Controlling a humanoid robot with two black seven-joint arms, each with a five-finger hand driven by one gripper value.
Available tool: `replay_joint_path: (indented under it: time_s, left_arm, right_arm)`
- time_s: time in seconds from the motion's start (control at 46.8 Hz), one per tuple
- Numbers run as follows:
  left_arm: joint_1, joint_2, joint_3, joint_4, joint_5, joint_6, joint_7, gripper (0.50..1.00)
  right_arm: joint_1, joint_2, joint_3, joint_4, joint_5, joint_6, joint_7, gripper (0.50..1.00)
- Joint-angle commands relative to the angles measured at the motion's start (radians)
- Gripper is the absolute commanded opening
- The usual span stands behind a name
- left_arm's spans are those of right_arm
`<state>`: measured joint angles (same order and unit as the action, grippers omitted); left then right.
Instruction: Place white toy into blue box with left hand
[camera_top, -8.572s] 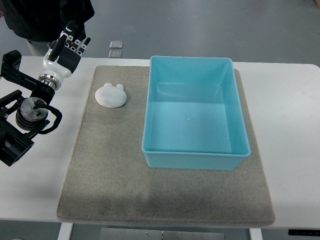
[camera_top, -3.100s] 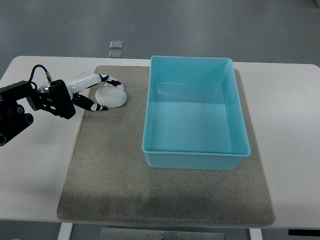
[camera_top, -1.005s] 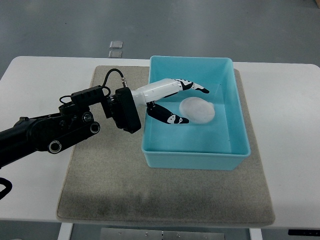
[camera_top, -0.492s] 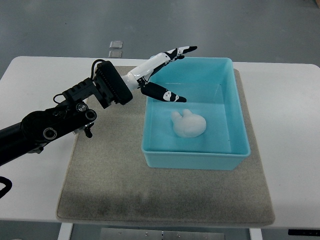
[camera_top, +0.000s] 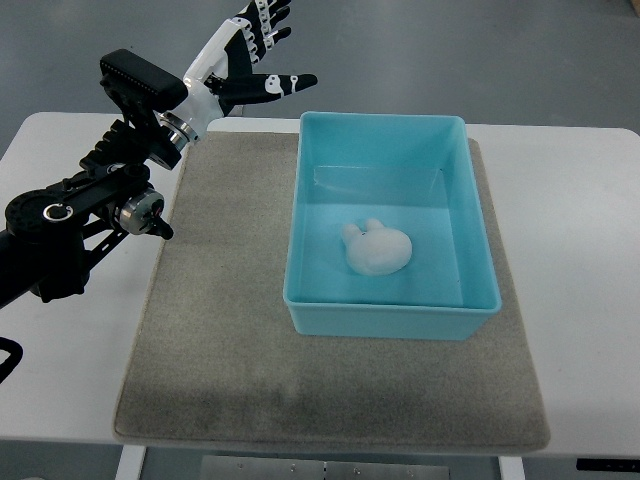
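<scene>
The white toy, a rounded shape with two small ears, lies on the floor of the blue box, near its middle. My left hand is raised above the table's far left side, well clear of the box and to its upper left. Its fingers are spread and hold nothing. The black left arm runs down to the picture's left edge. No right arm shows.
The box stands on a grey felt mat that covers the middle of the white table. Two small square plates lie on the floor beyond the table's far edge.
The left hand has let go of the toy inside the box, then lifted and pulled back to the upper left. The toy has stayed where it settled half a second ago.
</scene>
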<state>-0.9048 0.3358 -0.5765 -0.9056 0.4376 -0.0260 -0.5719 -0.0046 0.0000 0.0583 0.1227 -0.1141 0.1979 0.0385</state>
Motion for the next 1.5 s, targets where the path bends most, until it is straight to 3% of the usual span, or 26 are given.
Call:
replay_joint_path:
  time_s: [0.0,0.128,0.363,0.62,0.919,1.304,1.475]
  left_arm:
    - [0.0,0.0,-0.023,0.056,-0.152,-0.032,0.004,0.994]
    - [-0.003,0.002,-0.022,0.111,-0.316,-0.084,0.021,0.994]
    - [-0.006,0.002,-0.029,0.237,-0.361,-0.241,0.043,0.994]
    - [-0.006,0.0,-0.029,0.272,-0.582,-0.198,0.168,0.994]
    - [-0.006,-0.001,-0.025,0.286,-0.76,-0.187,0.248,0.994]
    - [0.007,0.003,-0.051,0.29,-0.775,-0.192,0.329,0.994]
    - [0.007,0.005,-0.057,0.287,-0.775,-0.193,0.328,0.994]
  right_arm:
    - [0.0,0.0,0.0,0.0,0.001,0.0,0.0,0.936]
    - [0.0,0.0,0.0,0.0,0.001,0.0,0.0,0.936]
    - [0.0,0.0,0.0,0.0,0.001,0.0,0.0,0.936]
    - [0.0,0.0,0.0,0.0,0.001,0.0,-0.002,0.936]
    - [0.0,0.0,0.0,0.0,0.001,0.0,0.0,0.936]
    - [0.0,0.0,0.0,0.0,0.001,0.0,0.0,0.936]
    - [0.0,0.0,0.0,0.0,-0.001,0.0,0.0,0.936]
